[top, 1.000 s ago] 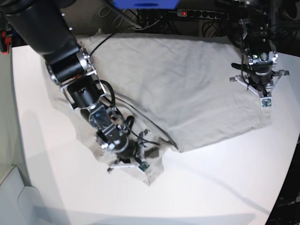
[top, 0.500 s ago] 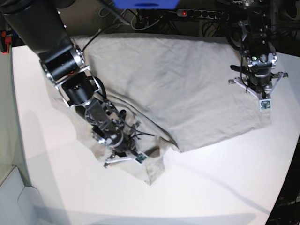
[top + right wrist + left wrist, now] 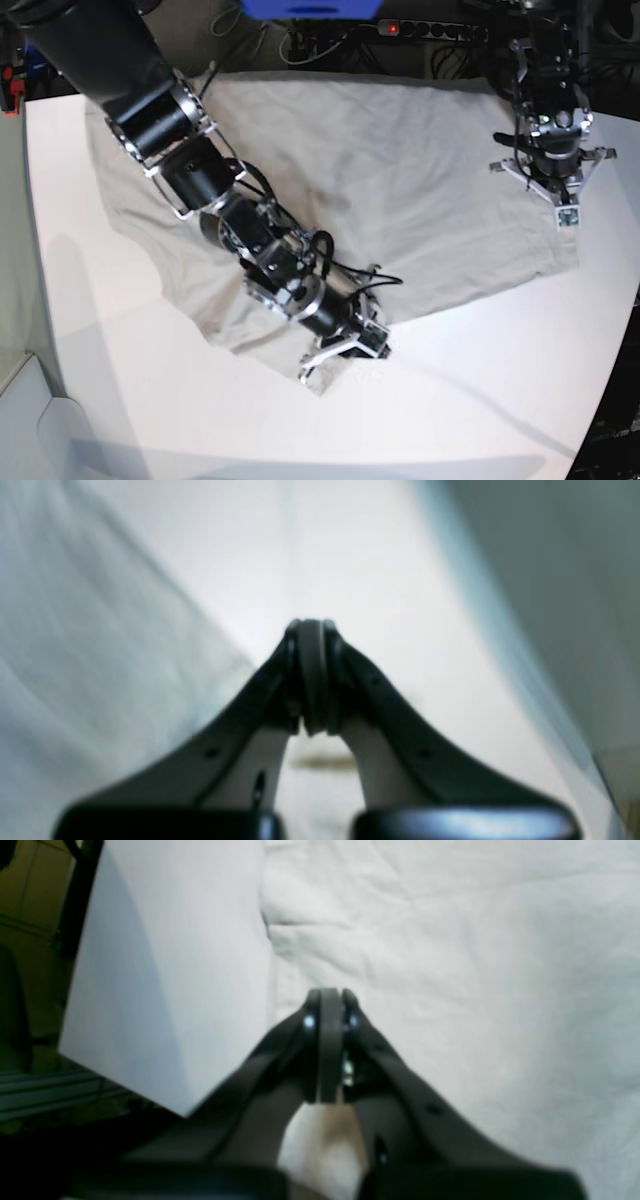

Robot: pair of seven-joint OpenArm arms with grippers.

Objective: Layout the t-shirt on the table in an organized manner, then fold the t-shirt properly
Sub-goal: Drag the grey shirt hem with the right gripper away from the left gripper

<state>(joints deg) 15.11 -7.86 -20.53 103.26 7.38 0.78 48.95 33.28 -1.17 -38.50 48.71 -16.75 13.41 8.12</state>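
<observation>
Surface: the table, white and matte, filling most of my base view; dark cabling and a power strip run along its far edge.

Item 1, the t-shirt: light grey-beige, spread over the far half of the table, wrinkled, with its near edge running diagonally and a bunched fold at the near-left corner. I see no print on it.

Item 2, the right gripper: on the left of my base view, its arm reaching diagonally across the cloth to the bunched corner near the shirt's lower edge. In the wrist view I read the jaws pressed together with nothing visible between them; cloth lies to the left of the tips and bare table ahead. That view is blurred.

Item 3, the left gripper: on the right of my base view, poised over the shirt's far-right part near its side edge. Jaws pressed together, nothing seen pinched; the wrist view shows cloth beneath and ahead, bare table just to the left.
</observation>
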